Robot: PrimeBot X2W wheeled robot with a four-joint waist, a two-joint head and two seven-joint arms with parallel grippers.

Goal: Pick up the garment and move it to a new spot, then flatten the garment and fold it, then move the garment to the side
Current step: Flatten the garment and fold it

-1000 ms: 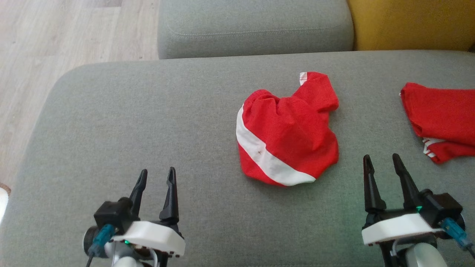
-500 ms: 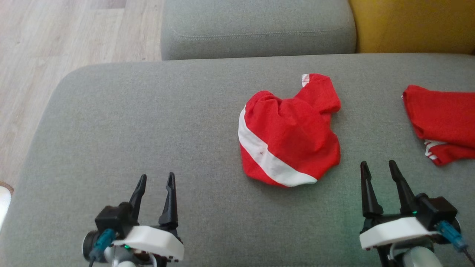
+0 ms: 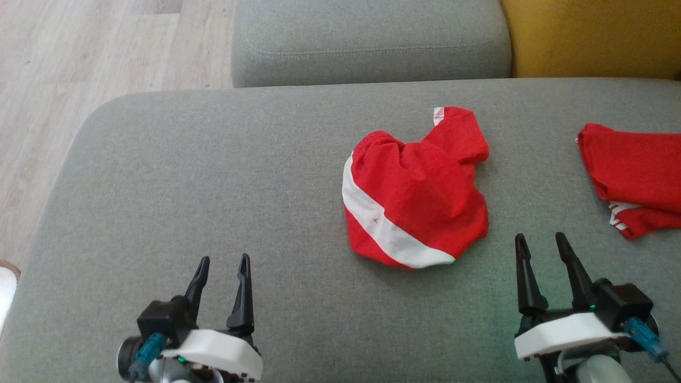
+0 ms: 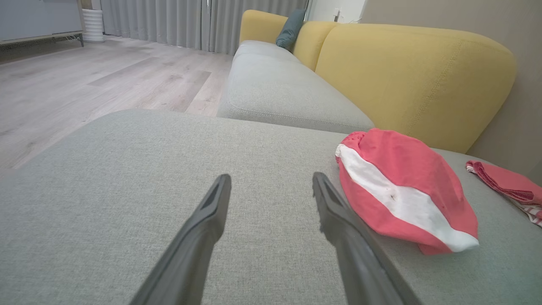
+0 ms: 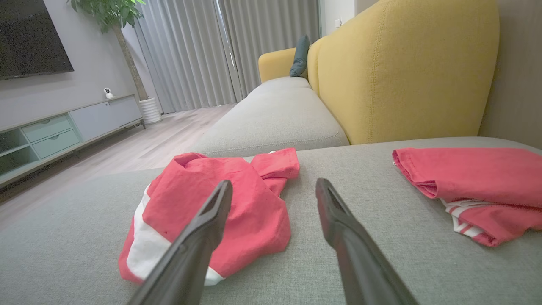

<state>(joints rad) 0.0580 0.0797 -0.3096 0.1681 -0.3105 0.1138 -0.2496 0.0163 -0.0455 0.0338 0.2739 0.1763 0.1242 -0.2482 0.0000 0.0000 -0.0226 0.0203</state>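
The crumpled red garment with a white stripe [image 3: 415, 197] is lying in a heap near the middle of the grey fabric sofa cushion [image 3: 213, 186], apart from both claws. I am therefore judging that every step (lifting, moving, flattening, folding, setting aside) is waiting to be done. The left gripper [image 3: 224, 258] and right gripper [image 3: 539, 236] are both hovering with fingers spread, holding nothing, the right one nearer the heap.

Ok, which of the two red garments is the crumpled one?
The central garment with the broad white band: it sits bunched in a heap. The other garment, at the head view's right edge, lies folded.
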